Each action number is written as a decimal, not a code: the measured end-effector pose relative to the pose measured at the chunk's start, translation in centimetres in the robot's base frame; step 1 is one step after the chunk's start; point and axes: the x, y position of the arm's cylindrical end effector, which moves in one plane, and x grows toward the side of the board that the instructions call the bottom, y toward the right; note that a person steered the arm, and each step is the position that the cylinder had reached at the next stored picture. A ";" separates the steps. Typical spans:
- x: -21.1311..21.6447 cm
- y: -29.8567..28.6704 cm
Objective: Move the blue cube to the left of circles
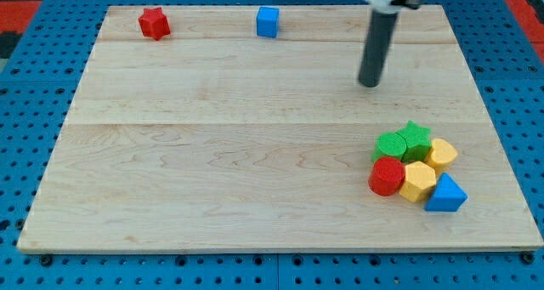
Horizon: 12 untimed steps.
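Six small blocks bunched near the view's bottom right of the pale wooden worktop (212, 154): blue triangle block (445, 194) nearest, then yellow hexagon-like block (418, 181) and red round cylinder (387, 176) touching side by side. Just behind, a second yellow block (441, 155), green round cylinder (392, 144) and green star block (416, 137).

Further back, my tip (370, 83), well apart from that bunch. No claw on show, only a straight dark rod, so nothing to call wide or narrow.

Farthest, near the top edge: blue cube (267, 22), alone, up and left of my tip, with red star block (154, 23) well to its left.

Probably light, rigid, slippery on smooth wood; liable to twist if nudged off-centre. Best met square on the far face, pushing towards bare wood left of the two circles.
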 end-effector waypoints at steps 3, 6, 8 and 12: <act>-16.4 0.8; -15.1 -16.8; -8.3 -20.4; 7.0 -18.4</act>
